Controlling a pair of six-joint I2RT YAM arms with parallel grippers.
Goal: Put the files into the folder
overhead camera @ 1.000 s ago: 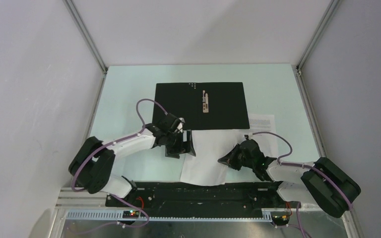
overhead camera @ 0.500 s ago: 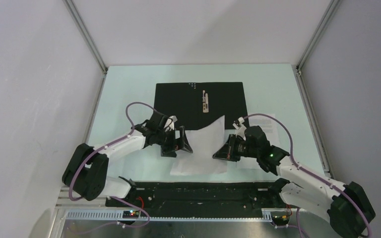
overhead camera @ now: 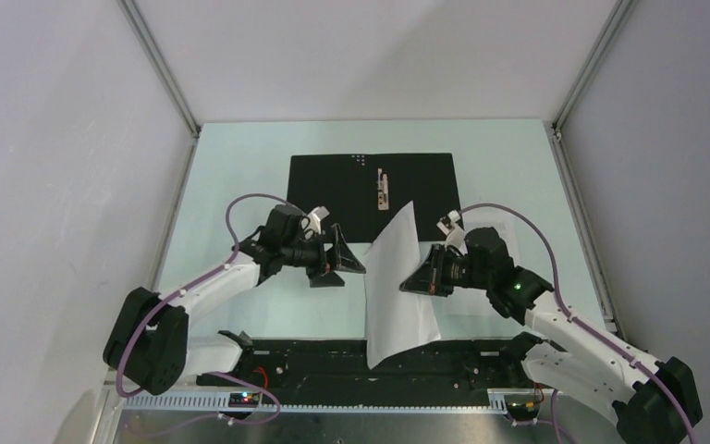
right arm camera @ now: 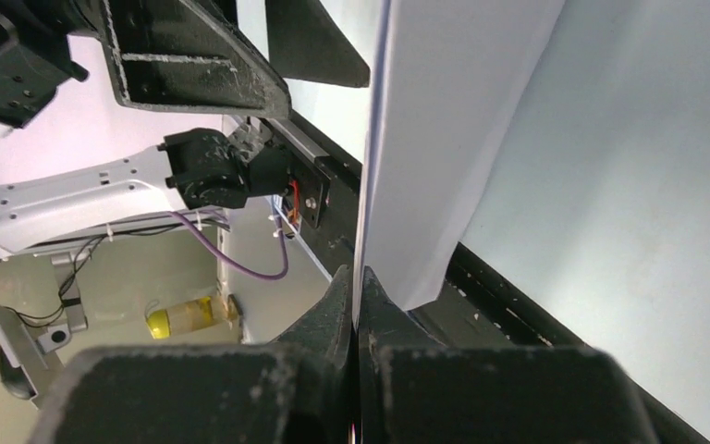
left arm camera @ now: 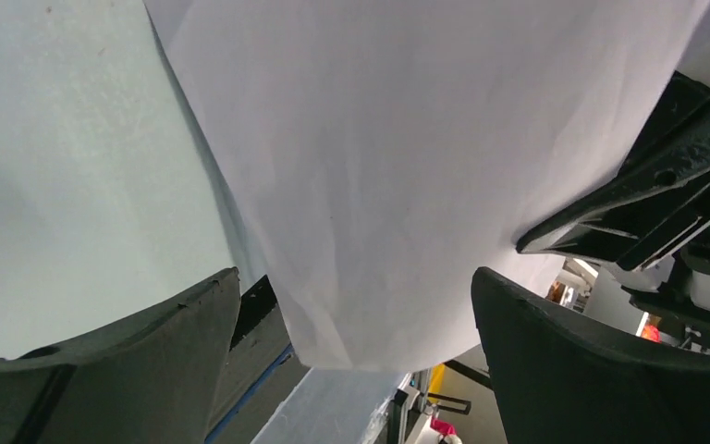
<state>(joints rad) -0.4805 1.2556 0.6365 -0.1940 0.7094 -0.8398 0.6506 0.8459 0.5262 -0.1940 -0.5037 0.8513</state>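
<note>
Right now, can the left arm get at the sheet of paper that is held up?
Probably yes. The left gripper stands open beside the sheet, facing it, with nothing between them. The right gripper is shut on the sheet's edge and holds it upright.

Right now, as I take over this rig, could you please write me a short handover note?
Left pincer: open, left of the sheet, holding nothing.
Right pincer: shut on one white sheet, held up on edge between the arms.
Folder: lies open at the far side, black inside up, clip bare.
Done: one file picked up.
Left: lay it in the folder; no file is in there yet.
</note>
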